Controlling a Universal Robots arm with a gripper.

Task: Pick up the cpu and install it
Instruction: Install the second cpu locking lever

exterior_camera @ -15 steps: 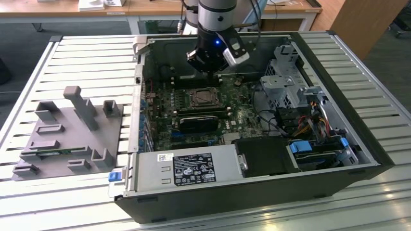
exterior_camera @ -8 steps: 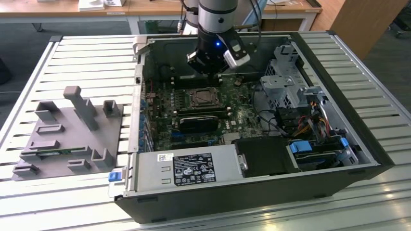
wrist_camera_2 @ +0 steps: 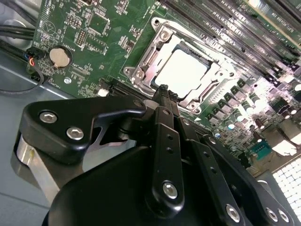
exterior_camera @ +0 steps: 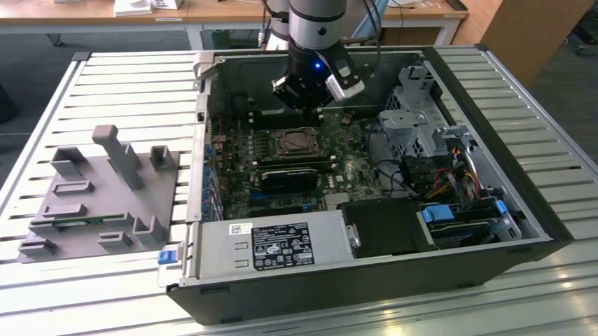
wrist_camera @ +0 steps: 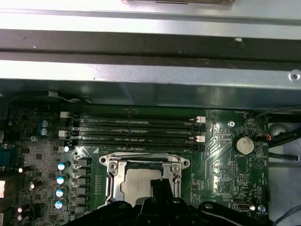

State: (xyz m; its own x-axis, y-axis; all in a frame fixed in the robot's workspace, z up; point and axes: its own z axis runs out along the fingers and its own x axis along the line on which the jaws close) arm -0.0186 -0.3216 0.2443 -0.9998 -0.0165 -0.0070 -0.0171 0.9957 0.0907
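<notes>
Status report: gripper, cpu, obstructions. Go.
Gripper shut, empty, just above the socket. Cpu seated in motherboard socket. Nothing lying on the chip.

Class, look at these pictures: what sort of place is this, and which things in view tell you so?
Probably a robotics lab or workshop bench: an open computer case lies on a slatted metal table, a grey fixture tray sits beside it, and wooden desks stand behind.
</notes>
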